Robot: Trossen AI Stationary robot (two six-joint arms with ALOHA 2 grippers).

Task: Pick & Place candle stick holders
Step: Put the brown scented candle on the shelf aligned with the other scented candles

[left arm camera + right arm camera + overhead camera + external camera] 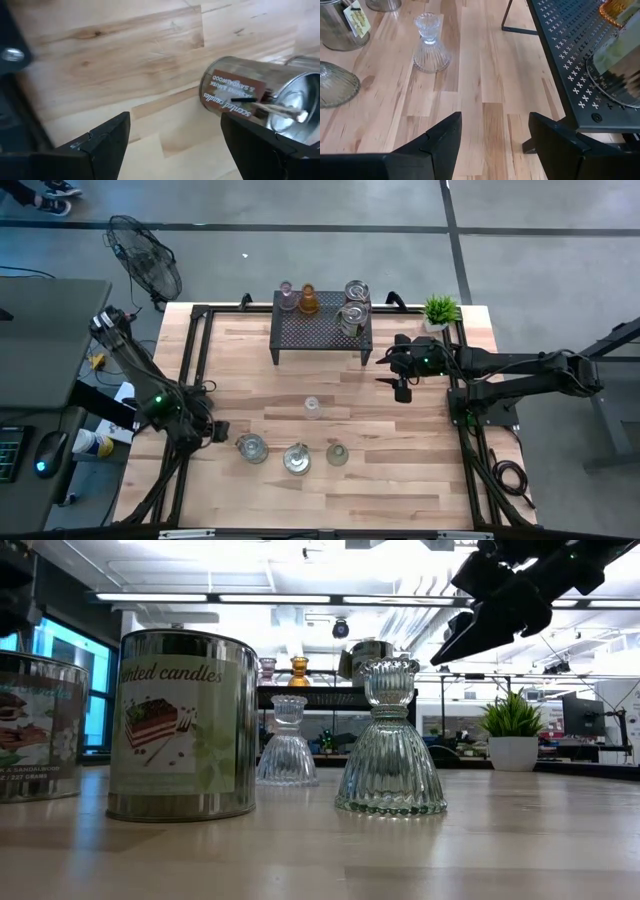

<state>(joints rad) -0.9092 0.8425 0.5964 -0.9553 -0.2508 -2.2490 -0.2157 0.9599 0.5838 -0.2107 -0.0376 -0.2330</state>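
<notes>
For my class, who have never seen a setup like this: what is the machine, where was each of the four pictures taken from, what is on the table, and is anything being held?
Two dark robot arms work at a wooden table. One picture looks straight down, one looks level across the tabletop, and two come from cameras on the arms' wrists. On the table stands a black perforated shelf carrying several candle holders, one amber. In front lie a ribbed clear glass holder, another nearer the edge, and two candle tins. A potted plant sits in a corner. The left gripper and right gripper are both open and hold nothing.
</notes>
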